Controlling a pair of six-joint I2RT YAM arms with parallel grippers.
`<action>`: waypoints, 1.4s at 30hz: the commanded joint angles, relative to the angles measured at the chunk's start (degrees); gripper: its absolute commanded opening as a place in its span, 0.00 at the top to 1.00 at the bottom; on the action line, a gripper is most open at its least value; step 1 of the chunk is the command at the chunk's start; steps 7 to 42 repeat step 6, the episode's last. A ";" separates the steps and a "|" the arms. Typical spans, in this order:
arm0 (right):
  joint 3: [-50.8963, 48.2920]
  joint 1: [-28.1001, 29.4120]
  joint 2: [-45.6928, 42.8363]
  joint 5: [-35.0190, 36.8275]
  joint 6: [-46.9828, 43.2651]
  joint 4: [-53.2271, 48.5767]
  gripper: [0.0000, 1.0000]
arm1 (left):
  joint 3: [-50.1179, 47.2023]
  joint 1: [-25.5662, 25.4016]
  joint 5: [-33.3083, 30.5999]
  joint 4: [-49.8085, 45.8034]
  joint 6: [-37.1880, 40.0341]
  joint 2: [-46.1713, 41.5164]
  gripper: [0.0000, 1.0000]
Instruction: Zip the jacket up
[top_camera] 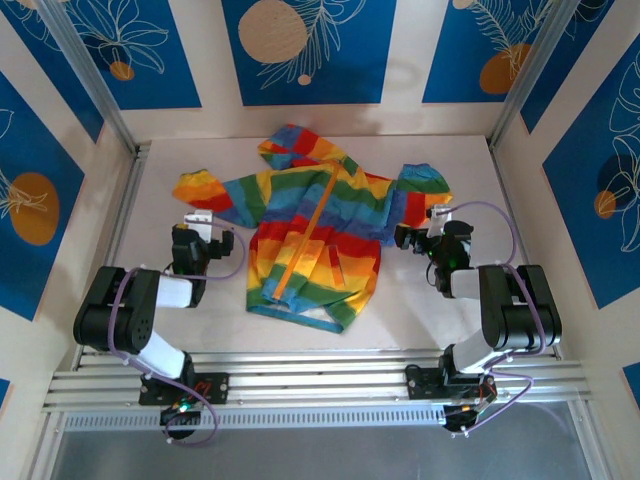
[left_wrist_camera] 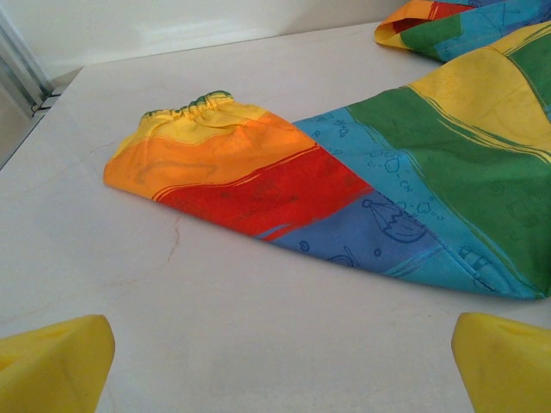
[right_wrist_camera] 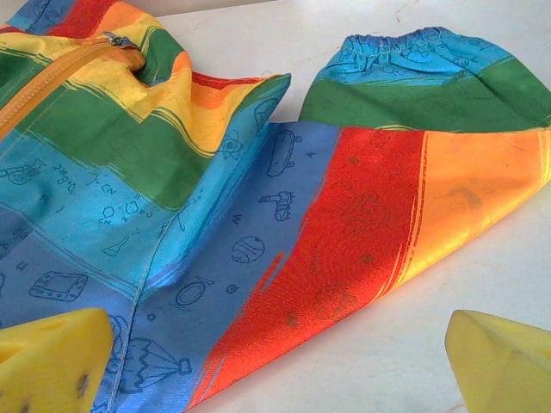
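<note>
White bench (top_camera: 400,325), jacket (top_camera: 330,215) flat, orange zipper (top_camera: 300,240) seemingly closed to collar, likely finished; left gripper (top_camera: 200,222) 9 o'clock, right gripper (top_camera: 430,217) 3 o'clock, both spread wide, empty.

Most of the jacket (left_wrist_camera: 370,172) beyond wrist-view edges

Jacket (top_camera: 315,235) lies flat mid-table, open air above it. Bare table (top_camera: 400,310) between the hem and the arm bases, and in front of the left-side sleeve (left_wrist_camera: 224,163). Left gripper (top_camera: 200,220) is short of that cuff, a clear gap. Right gripper (top_camera: 408,236) is already over the right-side sleeve (right_wrist_camera: 413,181) fabric. Side walls (top_camera: 100,195) and corner posts (top_camera: 90,85) box both flanks.
</note>
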 commanded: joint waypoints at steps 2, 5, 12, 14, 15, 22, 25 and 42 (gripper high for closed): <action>1.35 0.22 0.25 0.84 -1.24 1.10 0.01 | -0.23 0.64 1.37 1.39 -0.83 0.40 0.00; 1.09 0.20 0.06 0.75 -1.23 1.29 0.01 | -0.50 0.61 1.29 1.83 -0.74 0.24 0.00; 0.97 0.21 0.06 0.75 -1.23 1.46 0.01 | -0.54 0.60 1.28 1.83 -0.69 0.28 0.00; 0.97 0.21 0.06 0.75 -1.23 1.46 0.01 | -0.54 0.60 1.28 1.83 -0.69 0.28 0.00; 0.97 0.21 0.06 0.75 -1.23 1.46 0.01 | -0.54 0.60 1.28 1.83 -0.69 0.28 0.00; 0.97 0.21 0.06 0.75 -1.23 1.46 0.01 | -0.54 0.60 1.28 1.83 -0.69 0.28 0.00; 0.97 0.21 0.06 0.75 -1.23 1.46 0.01 | -0.54 0.60 1.28 1.83 -0.69 0.28 0.00; 0.97 0.21 0.06 0.75 -1.23 1.46 0.01 | -0.54 0.60 1.28 1.83 -0.69 0.28 0.00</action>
